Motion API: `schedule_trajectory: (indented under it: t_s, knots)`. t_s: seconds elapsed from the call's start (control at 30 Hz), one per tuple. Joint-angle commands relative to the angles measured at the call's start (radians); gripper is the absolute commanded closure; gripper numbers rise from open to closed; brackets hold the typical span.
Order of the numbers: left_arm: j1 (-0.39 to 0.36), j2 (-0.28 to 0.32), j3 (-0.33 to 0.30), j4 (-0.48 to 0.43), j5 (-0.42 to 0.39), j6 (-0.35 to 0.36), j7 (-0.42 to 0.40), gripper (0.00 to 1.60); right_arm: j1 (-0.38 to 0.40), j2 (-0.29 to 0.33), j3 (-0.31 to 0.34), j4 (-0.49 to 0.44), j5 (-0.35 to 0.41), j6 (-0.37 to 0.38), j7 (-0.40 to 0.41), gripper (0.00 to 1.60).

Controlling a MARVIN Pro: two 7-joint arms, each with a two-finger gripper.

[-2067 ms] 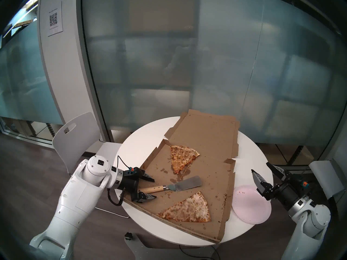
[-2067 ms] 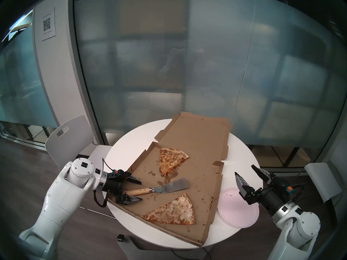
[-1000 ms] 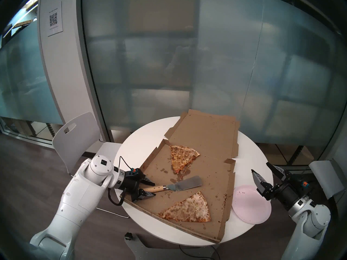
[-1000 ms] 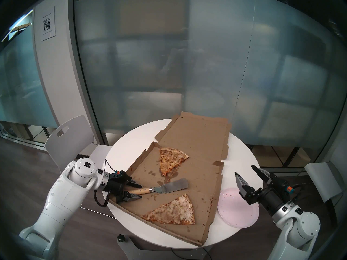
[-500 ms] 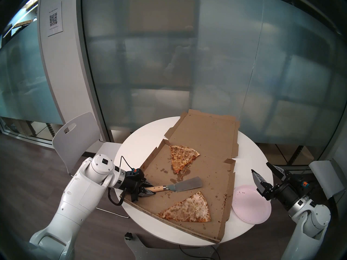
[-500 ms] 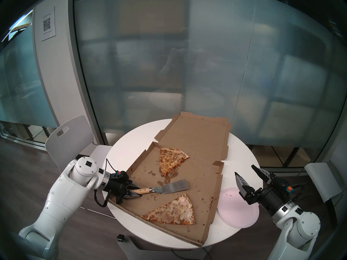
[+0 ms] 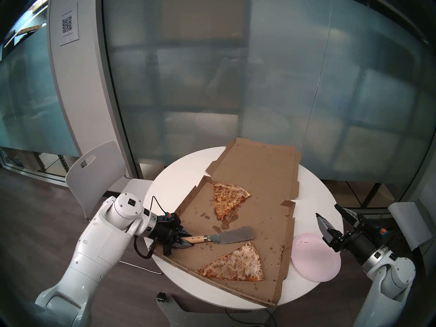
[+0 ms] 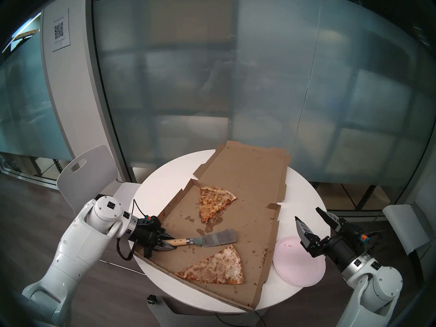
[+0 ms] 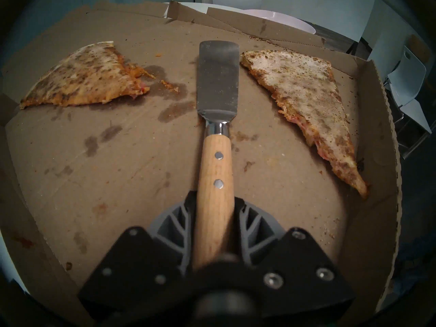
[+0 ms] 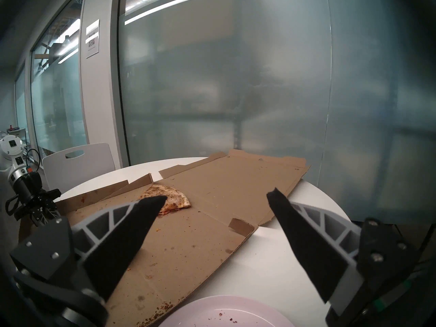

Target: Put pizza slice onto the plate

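Observation:
The pizza slice (image 7: 236,262), wide, pale and brown-speckled, lies at the near end of the open cardboard box (image 7: 259,177); it also shows in the left wrist view (image 9: 302,100). The pale pink plate (image 7: 316,255) sits on the table to the right of the box. My left gripper (image 7: 186,241) is shut on the wooden handle of a metal spatula (image 7: 236,235). The spatula blade (image 9: 217,83) lies just behind the slice's crust end. My right gripper (image 7: 326,211) is open and empty above the plate's far edge (image 10: 226,312).
A smaller, darker orange slice (image 7: 227,199) lies farther back in the box. The box's lid lies flat toward the glass wall. The round white table (image 7: 174,177) has a white chair (image 7: 94,173) at its left. Grease stains mark the box floor.
My left gripper moved in and closed on the spatula handle. The spatula shifted slightly toward the pale slice, and the box nudged a little. The right arm has not moved.

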Motion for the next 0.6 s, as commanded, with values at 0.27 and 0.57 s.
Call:
schedule_trajectory:
  t_s: [0.27,0.57]
  knots:
    - [0.002,0.003,-0.06,-0.051,-0.046,0.0,-0.019,1.6,0.002,-0.002,0.001,-0.016,0.007,0.0,0.001,0.0]
    - [-0.018,0.049,-0.042,-0.075,-0.021,-0.014,-0.071,1.6,0.003,-0.002,0.001,-0.016,0.007,0.0,0.001,0.0]
